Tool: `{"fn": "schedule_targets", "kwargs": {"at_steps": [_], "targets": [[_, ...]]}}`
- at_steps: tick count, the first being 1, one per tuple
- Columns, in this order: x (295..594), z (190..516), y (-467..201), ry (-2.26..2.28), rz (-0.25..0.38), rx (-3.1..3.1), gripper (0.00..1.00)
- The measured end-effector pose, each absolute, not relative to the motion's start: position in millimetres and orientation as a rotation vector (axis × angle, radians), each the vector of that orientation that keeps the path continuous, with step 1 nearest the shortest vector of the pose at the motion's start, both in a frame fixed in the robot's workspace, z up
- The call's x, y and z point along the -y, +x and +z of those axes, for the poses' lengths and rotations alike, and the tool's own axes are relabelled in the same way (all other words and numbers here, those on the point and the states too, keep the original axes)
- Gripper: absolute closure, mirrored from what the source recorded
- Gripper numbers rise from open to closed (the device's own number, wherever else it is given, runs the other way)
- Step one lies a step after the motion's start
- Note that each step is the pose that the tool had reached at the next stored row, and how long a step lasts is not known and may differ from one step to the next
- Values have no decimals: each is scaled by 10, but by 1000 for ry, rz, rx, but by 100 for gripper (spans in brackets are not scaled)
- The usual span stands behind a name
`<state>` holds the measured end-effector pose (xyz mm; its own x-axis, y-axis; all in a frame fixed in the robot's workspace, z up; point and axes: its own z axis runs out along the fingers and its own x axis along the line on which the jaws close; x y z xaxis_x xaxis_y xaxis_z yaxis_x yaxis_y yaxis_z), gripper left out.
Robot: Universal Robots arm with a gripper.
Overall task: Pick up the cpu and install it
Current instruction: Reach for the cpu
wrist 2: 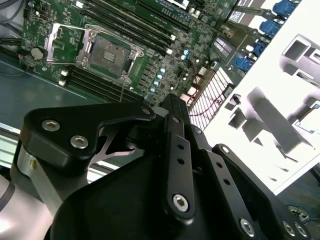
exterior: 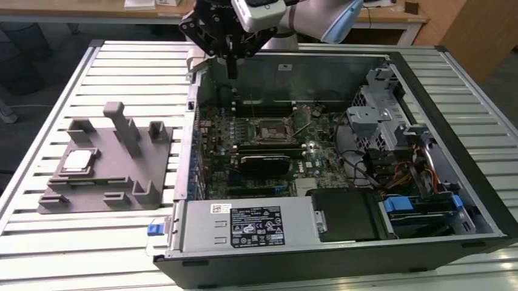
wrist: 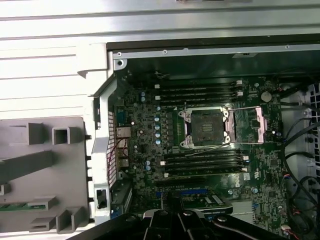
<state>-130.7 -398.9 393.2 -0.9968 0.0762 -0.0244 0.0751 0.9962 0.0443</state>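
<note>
The black 2-finger gripper [exterior: 232, 74] hangs over the black computer case [exterior: 486, 212], jaws together, empty; the silver-grey square cpu [exterior: 79, 160] lies in the grey moulded plastic holder [exterior: 89, 189]; a clean pick likely needs jaws spread, squared to its edges.

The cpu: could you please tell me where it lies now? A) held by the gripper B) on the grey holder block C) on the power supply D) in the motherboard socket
B: in the exterior view the cpu lies flat on the grey holder block, while the socket stands empty.
</note>
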Motion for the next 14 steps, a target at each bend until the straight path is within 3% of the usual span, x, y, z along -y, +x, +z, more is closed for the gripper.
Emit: {"fn": "schedule_targets", "kwargs": {"at_steps": [14], "targets": [[3989,3931,-1348,118,68,-3113,89]]}}
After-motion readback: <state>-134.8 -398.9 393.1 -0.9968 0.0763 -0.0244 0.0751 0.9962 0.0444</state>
